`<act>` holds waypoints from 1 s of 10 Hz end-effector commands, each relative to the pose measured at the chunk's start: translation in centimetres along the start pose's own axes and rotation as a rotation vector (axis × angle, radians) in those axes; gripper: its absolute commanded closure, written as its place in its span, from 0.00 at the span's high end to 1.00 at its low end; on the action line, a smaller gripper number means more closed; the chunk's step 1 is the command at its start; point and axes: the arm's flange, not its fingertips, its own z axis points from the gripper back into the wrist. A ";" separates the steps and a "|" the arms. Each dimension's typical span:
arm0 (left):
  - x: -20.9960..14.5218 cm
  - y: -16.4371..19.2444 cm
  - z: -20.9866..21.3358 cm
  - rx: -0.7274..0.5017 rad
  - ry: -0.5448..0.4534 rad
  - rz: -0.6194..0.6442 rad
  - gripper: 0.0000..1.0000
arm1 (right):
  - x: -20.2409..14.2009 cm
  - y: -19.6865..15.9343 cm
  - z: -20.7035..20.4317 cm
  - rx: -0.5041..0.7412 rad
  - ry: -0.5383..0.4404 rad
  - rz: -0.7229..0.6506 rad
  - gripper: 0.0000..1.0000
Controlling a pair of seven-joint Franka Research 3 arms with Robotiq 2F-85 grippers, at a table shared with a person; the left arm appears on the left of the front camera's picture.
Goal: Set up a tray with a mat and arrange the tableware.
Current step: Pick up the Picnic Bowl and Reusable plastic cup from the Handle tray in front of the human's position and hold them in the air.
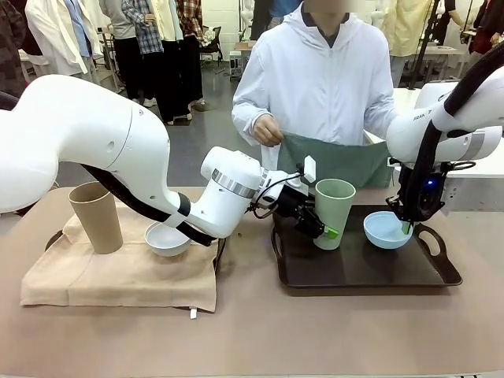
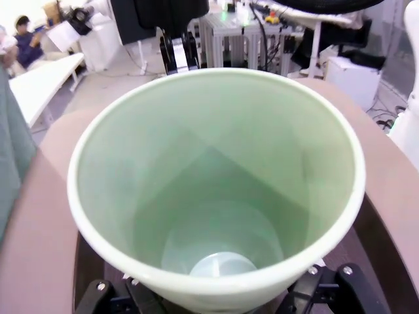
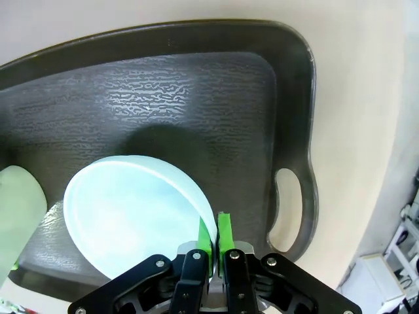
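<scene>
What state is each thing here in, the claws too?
Dark tray: lying flat, no mat.
Tan mat: spread out left of the tray.
Pale green cup: upright in the tray.
Light blue bowl: in the tray, mouth up.
Tan cup: upright on the mat, untouched.
White bowl: on the mat, mouth up.
Green cloth: held in a person's hand.
Left claw: closed around the pale green cup.
Right claw: shut on the light blue bowl's rim.
</scene>
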 end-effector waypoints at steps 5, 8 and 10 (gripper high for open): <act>11.5 -5.7 5.5 -0.034 0.040 -0.101 0.00 | -10.8 -0.6 14.8 0.007 -0.177 -0.038 0.00; 17.8 -6.8 6.0 0.012 0.051 -0.132 0.00 | -15.9 0.6 20.1 -0.005 -0.231 -0.067 0.00; 21.3 -7.1 5.4 0.066 0.057 -0.148 0.00 | -17.9 1.1 21.5 -0.033 -0.238 -0.100 0.00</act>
